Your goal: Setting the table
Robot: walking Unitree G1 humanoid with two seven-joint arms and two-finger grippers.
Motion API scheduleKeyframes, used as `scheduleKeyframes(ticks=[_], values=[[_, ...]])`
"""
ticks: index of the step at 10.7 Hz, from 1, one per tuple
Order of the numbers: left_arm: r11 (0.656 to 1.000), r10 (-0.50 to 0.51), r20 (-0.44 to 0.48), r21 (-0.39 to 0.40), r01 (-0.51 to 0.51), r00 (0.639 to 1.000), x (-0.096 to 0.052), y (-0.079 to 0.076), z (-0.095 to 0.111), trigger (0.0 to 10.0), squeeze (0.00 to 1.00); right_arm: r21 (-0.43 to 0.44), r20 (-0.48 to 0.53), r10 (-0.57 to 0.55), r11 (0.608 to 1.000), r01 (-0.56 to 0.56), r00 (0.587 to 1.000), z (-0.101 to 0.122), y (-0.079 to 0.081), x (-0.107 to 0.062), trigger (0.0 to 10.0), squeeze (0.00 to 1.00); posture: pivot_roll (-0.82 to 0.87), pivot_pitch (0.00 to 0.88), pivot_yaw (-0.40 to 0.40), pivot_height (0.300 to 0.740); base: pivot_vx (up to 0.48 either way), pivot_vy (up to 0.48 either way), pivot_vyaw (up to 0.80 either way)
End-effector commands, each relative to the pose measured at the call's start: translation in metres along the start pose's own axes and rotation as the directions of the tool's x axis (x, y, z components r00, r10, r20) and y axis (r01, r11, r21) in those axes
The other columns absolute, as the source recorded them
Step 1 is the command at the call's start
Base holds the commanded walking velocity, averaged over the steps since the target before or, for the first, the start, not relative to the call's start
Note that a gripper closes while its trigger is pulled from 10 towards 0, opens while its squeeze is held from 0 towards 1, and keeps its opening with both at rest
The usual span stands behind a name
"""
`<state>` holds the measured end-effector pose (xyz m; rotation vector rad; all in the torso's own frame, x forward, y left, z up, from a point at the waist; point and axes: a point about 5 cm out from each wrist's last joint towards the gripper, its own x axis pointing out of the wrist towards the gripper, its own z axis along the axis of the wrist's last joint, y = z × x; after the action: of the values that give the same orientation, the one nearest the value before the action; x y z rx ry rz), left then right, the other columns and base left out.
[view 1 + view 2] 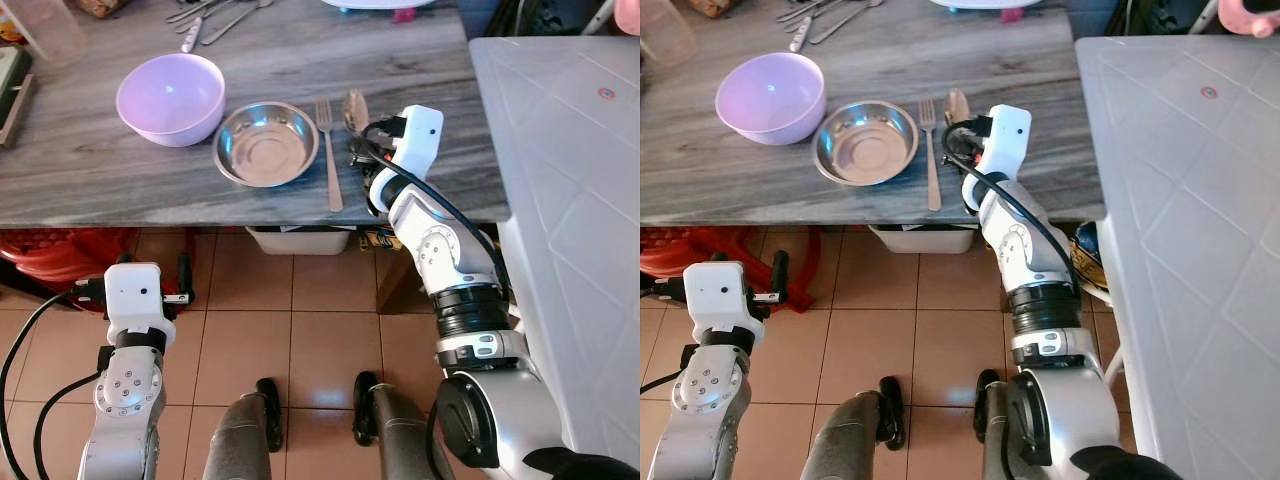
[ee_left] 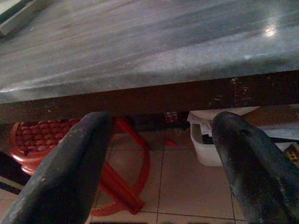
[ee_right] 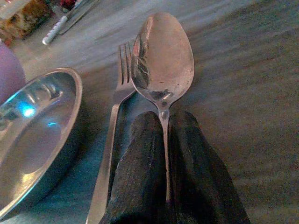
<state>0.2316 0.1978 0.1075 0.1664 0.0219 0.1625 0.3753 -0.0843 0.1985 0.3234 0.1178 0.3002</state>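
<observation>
A steel spoon (image 3: 162,63) lies just right of a steel fork (image 1: 327,150) on the grey wooden table (image 1: 90,170). My right gripper (image 3: 164,140) is shut on the spoon's handle, low over the table beside the fork. Left of the fork stand a shallow steel bowl (image 1: 266,143) and a lilac plastic bowl (image 1: 170,98). My left gripper (image 2: 159,163) hangs open and empty level with the table top, just in front of its front edge, its fingers (image 2: 70,172) wide apart.
Several more pieces of cutlery (image 1: 215,15) lie at the table's back. A large white surface (image 1: 570,160) borders the table on the right. Under the table are a red stool (image 2: 37,140) and a white tub (image 1: 298,240) on the tiled floor.
</observation>
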Motion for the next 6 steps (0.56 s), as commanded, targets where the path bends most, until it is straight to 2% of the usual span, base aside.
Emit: scheduleKeyframes(ticks=[1,6], values=[[1.0,0.006,-0.031,0.006,-0.006,1.0,-0.004,0.0027,-0.0054,10.0,0.0,-0.01,-0.066,-0.041,0.999,0.04,0.997,-0.0139,-0.0067,-0.0013,10.0,0.0,0.03,0.311,0.039,0.74,0.0,0.0,0.0],[1.0,-0.003,-0.034,0.008,0.003,0.999,-0.0036,0.002,-0.0053,10.0,0.0,-0.013,-0.098,-0.035,0.999,0.034,0.995,-0.02,-0.0076,-0.0007,10.0,0.0,0.03,0.314,0.042,0.74,0.0,0.0,0.0]])
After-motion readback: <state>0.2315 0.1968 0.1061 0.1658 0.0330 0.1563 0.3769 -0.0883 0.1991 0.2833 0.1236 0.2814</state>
